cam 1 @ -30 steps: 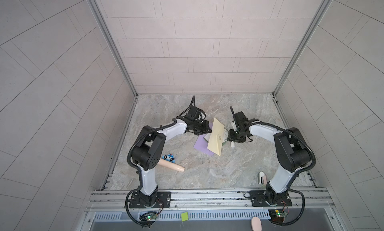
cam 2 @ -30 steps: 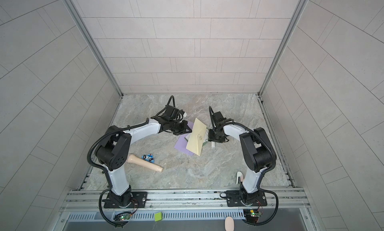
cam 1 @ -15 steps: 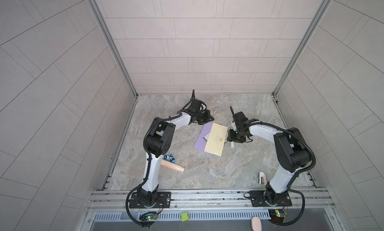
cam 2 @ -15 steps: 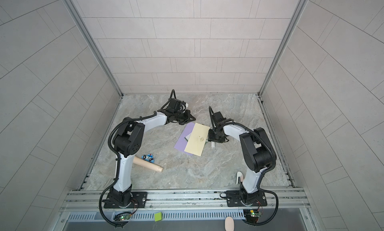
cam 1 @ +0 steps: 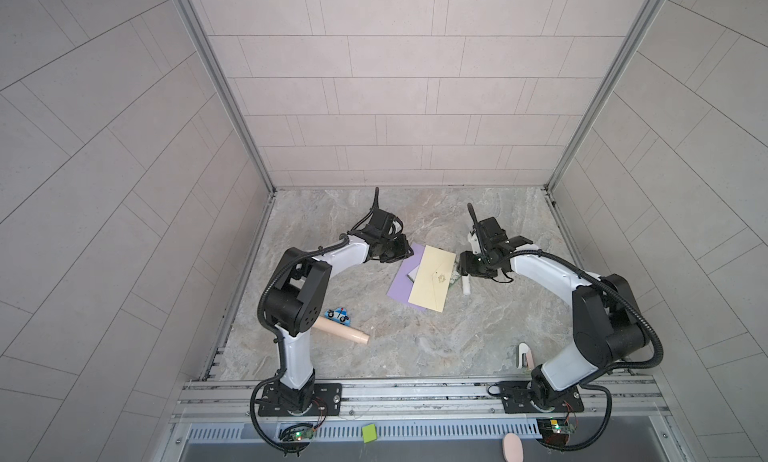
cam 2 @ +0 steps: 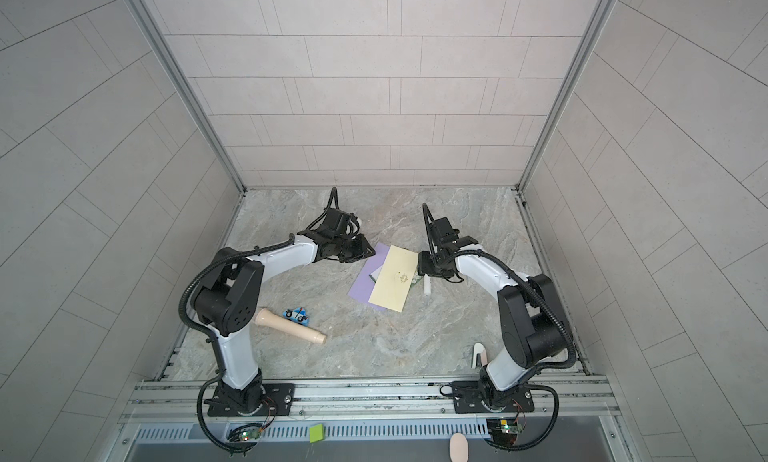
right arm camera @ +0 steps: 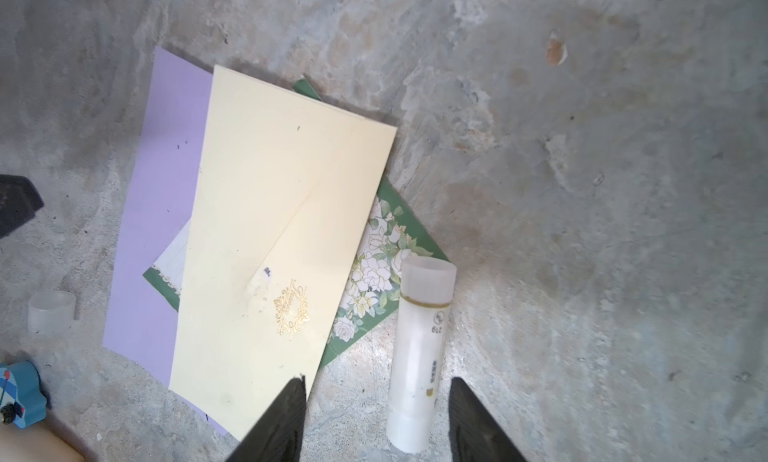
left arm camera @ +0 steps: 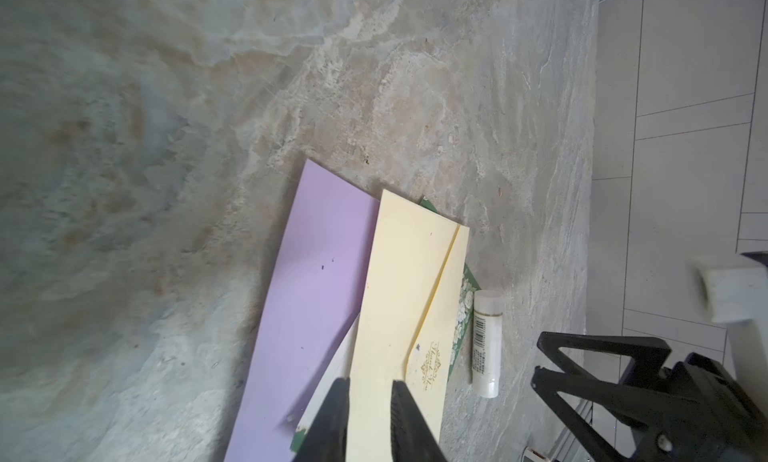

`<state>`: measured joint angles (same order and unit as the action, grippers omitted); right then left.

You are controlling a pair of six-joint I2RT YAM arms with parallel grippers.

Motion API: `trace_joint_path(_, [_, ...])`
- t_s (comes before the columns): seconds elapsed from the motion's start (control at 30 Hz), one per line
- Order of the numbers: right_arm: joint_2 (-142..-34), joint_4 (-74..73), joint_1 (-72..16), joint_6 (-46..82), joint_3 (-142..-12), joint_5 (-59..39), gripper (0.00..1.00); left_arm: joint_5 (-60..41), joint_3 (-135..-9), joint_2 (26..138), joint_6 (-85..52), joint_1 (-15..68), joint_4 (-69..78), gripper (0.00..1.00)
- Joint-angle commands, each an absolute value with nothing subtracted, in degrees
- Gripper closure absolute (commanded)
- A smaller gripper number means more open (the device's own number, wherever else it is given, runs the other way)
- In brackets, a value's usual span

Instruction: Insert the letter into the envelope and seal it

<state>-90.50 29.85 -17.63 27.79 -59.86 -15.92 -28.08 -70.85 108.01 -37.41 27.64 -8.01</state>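
Note:
A cream envelope [cam 1: 432, 279] [cam 2: 392, 279] with a gold emblem lies flat, flap down, at mid table. It rests on a purple sheet [cam 1: 401, 283] and on the letter [right arm camera: 374, 281], a green floral card that sticks out from under both of its long sides. My left gripper [left arm camera: 368, 422] hovers just left of the purple sheet's far end. Its jaws stand slightly open, and the envelope [left arm camera: 395, 293] shows through the gap. My right gripper [right arm camera: 378, 422] is open at the envelope's right edge [cam 1: 463, 268]. Its fingers stand on either side of a white glue stick [right arm camera: 419, 356], apart from it.
A clear cap [right arm camera: 52, 310] lies beside the purple sheet. A blue toy car [cam 1: 337, 313] and a wooden peg [cam 1: 340, 331] lie at the front left near the left arm's base. A small white object [cam 1: 524, 354] stands at the front right.
A second ago the envelope stood tilted up between the two grippers; now it lies flat. The left gripper drew back toward the far left and opened a little. The right jaws widened slightly.

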Motion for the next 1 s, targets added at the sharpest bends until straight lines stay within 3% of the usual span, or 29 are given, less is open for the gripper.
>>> trace_joint_path(0.0, [-88.86,34.27,-19.73,24.92,-61.28,-19.32,0.43,-27.00,-70.52,106.08,-32.50,28.58,-12.07,0.74])
trace_joint_path(0.27, [-94.57,35.23,-25.83,25.00,-59.47,-33.50,0.47,-24.89,-72.90,107.09,-21.63,31.14,-24.22,0.74])
trace_joint_path(0.47, [-94.34,27.51,-27.33,31.66,-53.05,-32.52,0.48,-18.41,-71.05,107.40,-18.18,32.85,-25.09,0.75])
trace_joint_path(0.97, [-92.94,16.05,-27.31,37.10,-43.97,-33.23,0.51,-16.36,-70.52,111.35,-16.07,34.93,-25.02,0.83])
